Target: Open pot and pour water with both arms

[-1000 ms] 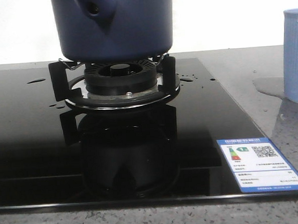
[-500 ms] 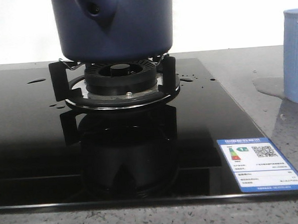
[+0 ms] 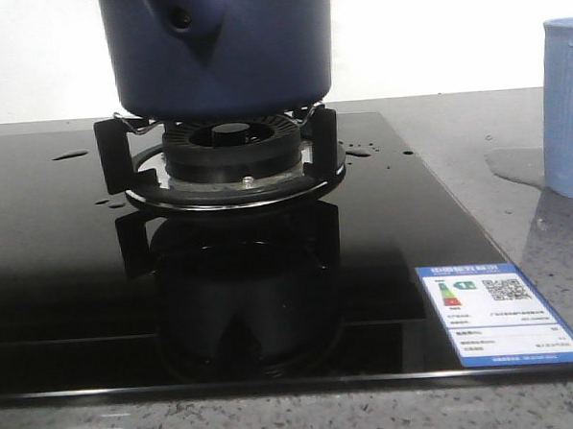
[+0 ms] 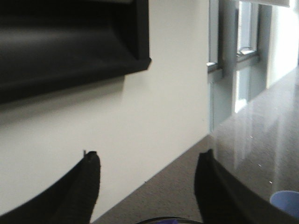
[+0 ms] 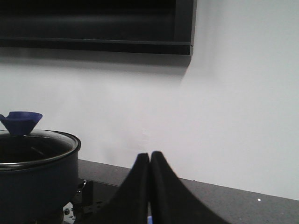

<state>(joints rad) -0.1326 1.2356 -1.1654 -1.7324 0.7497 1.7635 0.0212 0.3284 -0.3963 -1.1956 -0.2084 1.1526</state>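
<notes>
The navy-blue pot (image 3: 218, 50) stands on the burner stand (image 3: 221, 155) of the black glass stove; its stubby handle socket (image 3: 185, 18) faces the front camera. In the right wrist view the pot (image 5: 35, 175) carries a glass lid (image 5: 32, 148) with a blue knob (image 5: 21, 122). My right gripper (image 5: 149, 155) is shut, nothing visible between its tips, and stands apart from the pot to its side. My left gripper (image 4: 148, 154) is open and empty, high up, with a sliver of a dark round rim (image 4: 170, 220) under it. Neither gripper shows in the front view.
A pale blue ribbed cup (image 3: 566, 108) stands on the grey counter to the right of the stove, with a water puddle (image 3: 515, 164) beside it. Droplets lie on the stove glass (image 3: 57, 246). A wall and a dark range hood (image 5: 93, 28) rise behind the stove.
</notes>
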